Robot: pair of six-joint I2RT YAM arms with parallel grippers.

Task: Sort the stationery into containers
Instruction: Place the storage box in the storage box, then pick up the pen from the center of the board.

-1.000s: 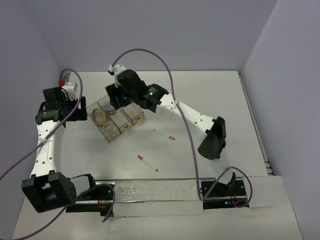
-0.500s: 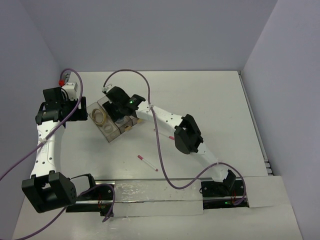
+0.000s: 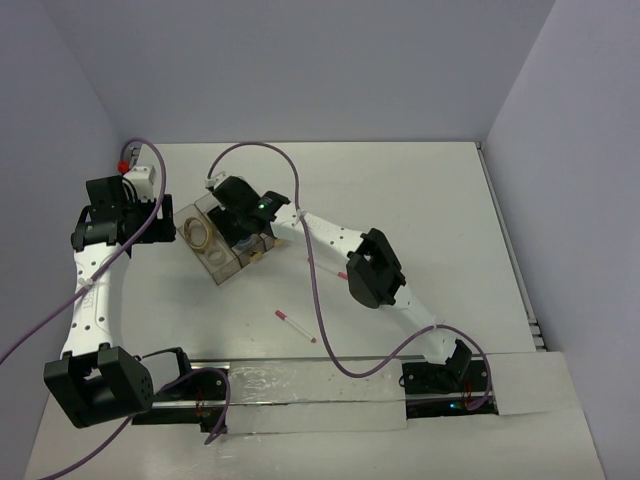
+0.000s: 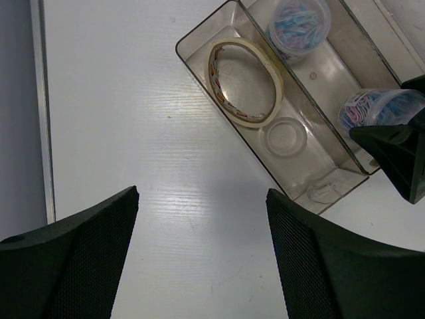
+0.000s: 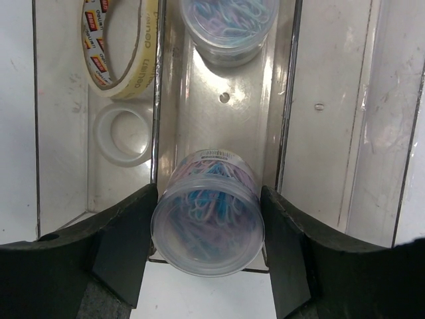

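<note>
Over middle bin point(image 5: 219, 126) | right jaws clamp tub point(image 5: 208, 219) | left jaws released, well apart

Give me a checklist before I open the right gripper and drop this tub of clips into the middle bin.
1. Grip on the held tub: ok, the right gripper presses both its sides.
2. Tub lined up with the middle bin: ok, it sits between that bin's walls.
3. Tub resting on the bin floor: cannot tell.
4. Room in the bin: ok, the second tub stands at the far end, apart from the held one.
5. Left gripper out of the way: ok, open over the bare table beside the bins.
6. Pens sorted: not ok, a pen lies on the table.
</note>
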